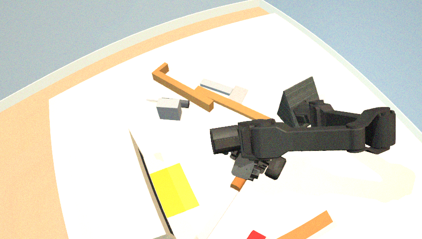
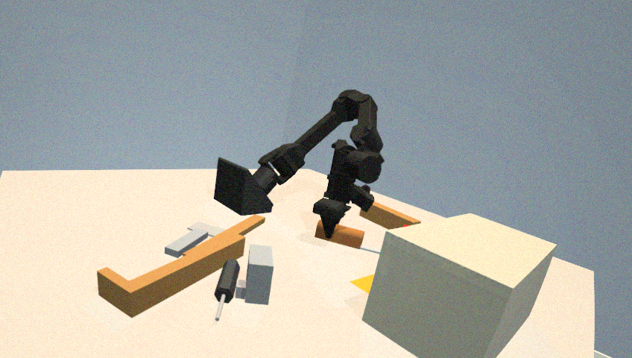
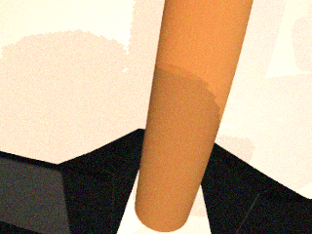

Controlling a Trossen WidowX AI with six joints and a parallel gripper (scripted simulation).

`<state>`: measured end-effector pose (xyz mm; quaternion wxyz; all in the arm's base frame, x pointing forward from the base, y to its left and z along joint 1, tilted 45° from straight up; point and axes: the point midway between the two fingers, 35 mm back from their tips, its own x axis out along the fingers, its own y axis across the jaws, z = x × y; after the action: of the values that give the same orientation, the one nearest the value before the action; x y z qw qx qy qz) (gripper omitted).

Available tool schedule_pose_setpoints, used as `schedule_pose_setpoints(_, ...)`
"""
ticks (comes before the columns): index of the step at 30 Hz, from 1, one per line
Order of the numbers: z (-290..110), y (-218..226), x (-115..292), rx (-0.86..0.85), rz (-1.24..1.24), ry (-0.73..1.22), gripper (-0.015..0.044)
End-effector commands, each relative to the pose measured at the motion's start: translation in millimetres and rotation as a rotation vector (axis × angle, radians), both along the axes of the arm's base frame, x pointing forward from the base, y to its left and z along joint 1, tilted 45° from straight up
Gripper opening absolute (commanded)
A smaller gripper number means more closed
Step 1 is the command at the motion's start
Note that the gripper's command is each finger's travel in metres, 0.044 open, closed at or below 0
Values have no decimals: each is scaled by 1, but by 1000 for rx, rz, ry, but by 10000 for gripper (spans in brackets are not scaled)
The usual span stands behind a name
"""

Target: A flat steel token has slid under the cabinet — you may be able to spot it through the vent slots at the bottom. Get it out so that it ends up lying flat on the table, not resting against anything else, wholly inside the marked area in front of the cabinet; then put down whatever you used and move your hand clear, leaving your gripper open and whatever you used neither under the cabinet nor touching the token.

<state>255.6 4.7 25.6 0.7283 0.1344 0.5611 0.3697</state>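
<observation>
Orange-handled rod (image 1: 237, 182) clamped tight in the hand (image 2: 330, 230), tool-carrying step; next, probably aim its thin tip under the cabinet (image 2: 448, 270) by the yellow patch (image 1: 173, 189).

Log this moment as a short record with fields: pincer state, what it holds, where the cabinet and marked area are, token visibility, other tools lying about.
pincer: shut on the orange handle
held tool: orange handle with a thin pale rod running from its end toward the cabinet foot
cabinet: pale box
marked area: yellow patch in front of the cabinet
token: not visible in any view
other tools: orange L-shaped bar, flat orange bar, grey block
</observation>
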Motion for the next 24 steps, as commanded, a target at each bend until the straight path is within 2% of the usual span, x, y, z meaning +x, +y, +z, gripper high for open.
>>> schedule_pose_setpoints(1,4,2,0,1,-3,-4,0)
schedule_pose_setpoints(24,22,22,0,2,-3,-4,0)
